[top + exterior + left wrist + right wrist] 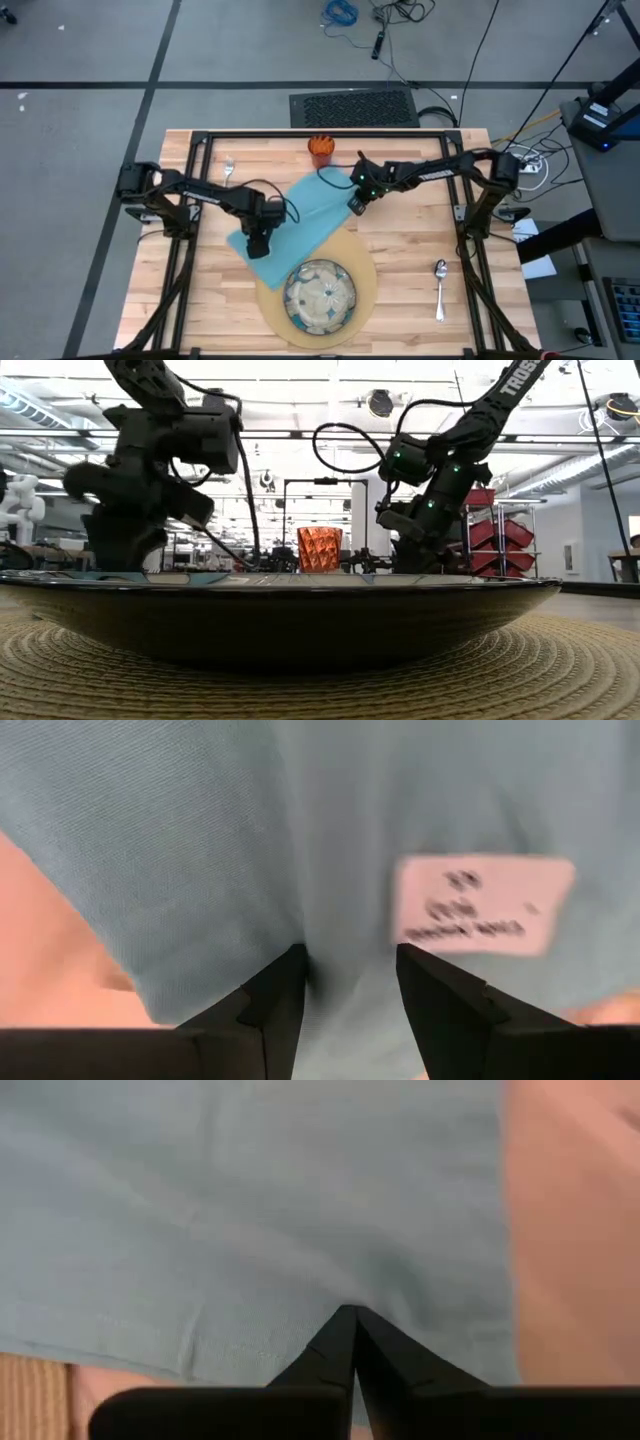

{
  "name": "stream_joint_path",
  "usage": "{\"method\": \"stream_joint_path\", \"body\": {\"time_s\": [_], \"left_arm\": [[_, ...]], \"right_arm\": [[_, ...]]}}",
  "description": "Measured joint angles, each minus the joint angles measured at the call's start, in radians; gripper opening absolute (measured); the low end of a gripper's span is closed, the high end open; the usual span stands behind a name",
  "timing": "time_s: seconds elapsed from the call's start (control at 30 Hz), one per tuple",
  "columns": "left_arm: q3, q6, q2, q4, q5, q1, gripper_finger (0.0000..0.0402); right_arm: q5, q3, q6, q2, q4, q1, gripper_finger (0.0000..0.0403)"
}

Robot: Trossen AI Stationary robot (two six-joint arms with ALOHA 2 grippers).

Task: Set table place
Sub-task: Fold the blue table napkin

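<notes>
A teal napkin (300, 212) lies spread and slanting on the table (420, 240), its near edge over the far rim of the round tan mat (365, 285). The blue-green dish (320, 296) sits on the mat. My left gripper (258, 245) points down over the napkin's near-left corner, open, its fingers either side of a crease beside a white label (485, 905). My right gripper (355, 206) is shut at the napkin's right edge. The orange cup (320, 148) stands at the far edge. My right gripper (350, 1312) has its shut fingertips on the napkin a little in from its right edge (400, 1295), slanting down from the table's right side. Creases in the cloth run toward the tips. The cloth lies on the table. Whether my left gripper (350, 965) touches the napkin I cannot tell.
A fork (229, 168) lies at the far left of the table and a spoon (440, 290) at the near right. Bare wood shows to the right of the mat and along the left side.
</notes>
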Motion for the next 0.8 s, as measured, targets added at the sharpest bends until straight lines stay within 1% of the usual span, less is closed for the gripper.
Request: {"method": "stream_joint_path", "body": {"time_s": [0.13, 0.2, 0.27, 0.3, 0.4, 0.57, 0.6, 0.67, 0.7, 0.8], "left_arm": [[0.000, -0.049, 0.000, 0.004, 0.010, -0.060, 0.0145], [0.011, -0.050, 0.002, 0.000, -0.008, -0.084, 0.0145], [0.034, -0.046, -0.004, -0.006, -0.066, -0.105, 0.0145], [0.047, -0.041, -0.016, -0.010, -0.113, -0.113, 0.0145], [0.107, -0.025, -0.074, -0.041, -0.229, -0.126, 0.0145], [0.197, -0.043, -0.180, -0.156, -0.332, -0.137, 0.0145], [0.205, -0.050, -0.207, -0.179, -0.344, -0.142, 0.0145], [0.208, -0.076, -0.255, -0.231, -0.345, -0.159, 0.0145], [0.208, -0.088, -0.274, -0.256, -0.344, -0.172, 0.0145], [0.186, -0.132, -0.328, -0.331, -0.355, -0.237, 0.0145]], "right_arm": [[-0.013, 0.011, -0.016, 0.002, -0.009, -0.025, 0.0000], [-0.013, 0.021, -0.019, 0.001, -0.036, -0.020, 0.0000], [-0.045, 0.037, -0.030, -0.012, -0.105, -0.004, 0.0000], [-0.053, 0.051, -0.039, -0.021, -0.147, 0.008, 0.0000], [-0.047, 0.117, -0.057, -0.074, -0.242, 0.054, 0.0000], [-0.011, 0.223, -0.075, -0.155, -0.323, 0.124, 0.0000], [-0.023, 0.243, -0.060, -0.169, -0.309, 0.139, 0.0000], [-0.085, 0.268, -0.025, -0.180, -0.256, 0.175, 0.0000], [-0.111, 0.268, -0.010, -0.176, -0.203, 0.206, 0.0000], [-0.138, 0.266, -0.002, -0.125, -0.024, 0.308, 0.0000]]}}
